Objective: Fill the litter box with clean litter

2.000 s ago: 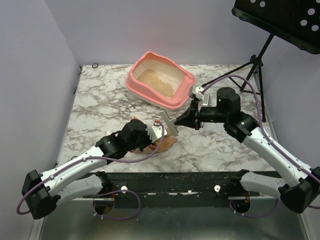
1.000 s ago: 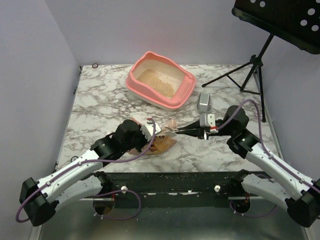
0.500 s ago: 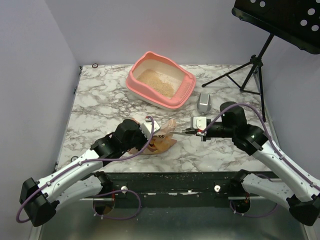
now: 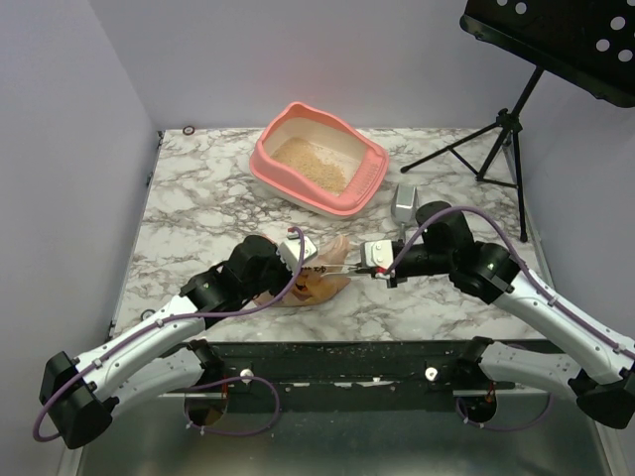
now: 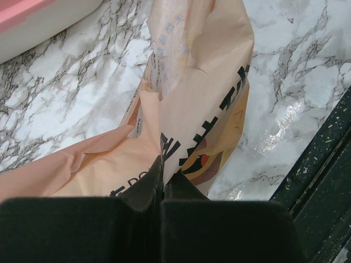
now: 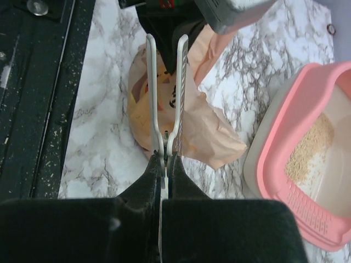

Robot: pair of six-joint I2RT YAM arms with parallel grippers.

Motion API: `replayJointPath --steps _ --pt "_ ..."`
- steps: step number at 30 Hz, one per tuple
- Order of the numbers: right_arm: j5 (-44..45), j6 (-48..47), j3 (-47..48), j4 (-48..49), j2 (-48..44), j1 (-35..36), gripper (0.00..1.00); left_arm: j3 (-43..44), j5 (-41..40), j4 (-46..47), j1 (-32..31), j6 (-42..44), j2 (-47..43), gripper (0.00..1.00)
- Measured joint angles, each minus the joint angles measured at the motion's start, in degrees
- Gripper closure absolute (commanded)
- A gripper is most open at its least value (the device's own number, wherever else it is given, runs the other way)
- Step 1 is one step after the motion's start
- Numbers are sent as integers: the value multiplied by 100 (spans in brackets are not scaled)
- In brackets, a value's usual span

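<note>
The salmon-pink litter box (image 4: 262,165) stands at the back of the table with a patch of beige clean litter (image 4: 310,165) inside. It also shows in the right wrist view (image 6: 274,164) with the litter (image 6: 307,149). A tan printed paper bag (image 4: 325,285) lies near the front. My left gripper (image 4: 298,260) is shut on a fold of the bag (image 5: 197,82). My right gripper (image 4: 375,268) is shut on the hinge end of a white two-pronged clip (image 6: 152,93). The clip's spread prongs reach over the bag's top (image 6: 211,134).
A grey metal scoop (image 4: 405,203) lies on the marble just right of the litter box. A black music stand (image 4: 556,40) on a tripod (image 4: 496,139) stands at the back right. The table's black front rail (image 4: 347,362) runs along the near edge.
My right gripper has turned and come down a little beside the bag, keeping the white clip at the bag's top. My left gripper has stayed shut on the bag.
</note>
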Motion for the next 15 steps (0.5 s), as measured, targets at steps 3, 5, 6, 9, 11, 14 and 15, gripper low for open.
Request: replayJointPath --steps 3,5,6,9,11,14,15 --pt "-358 -22 0 170 -81 11 100 7 2 2 33 -37 2 100" --pt "-627 -28 0 321 -118 17 100 9 2 2 37 -55 11 100" --pt "-785 -24 -2 424 -129 15 100 9 2 2 37 -63 13 100" --pt "-1215 -17 -52 826 -133 15 100 11 2 2 37 -85 15 100" --pt "-1488 44 -203 1215 -136 15 100 11 7 7 57 -107 15 100" --pt "-1823 149 -494 1770 -122 15 100 11 26 22 96 -153 17 100" --pt "-1904 164 -564 1897 -107 15 100 11 44 26 109 -181 17 100"
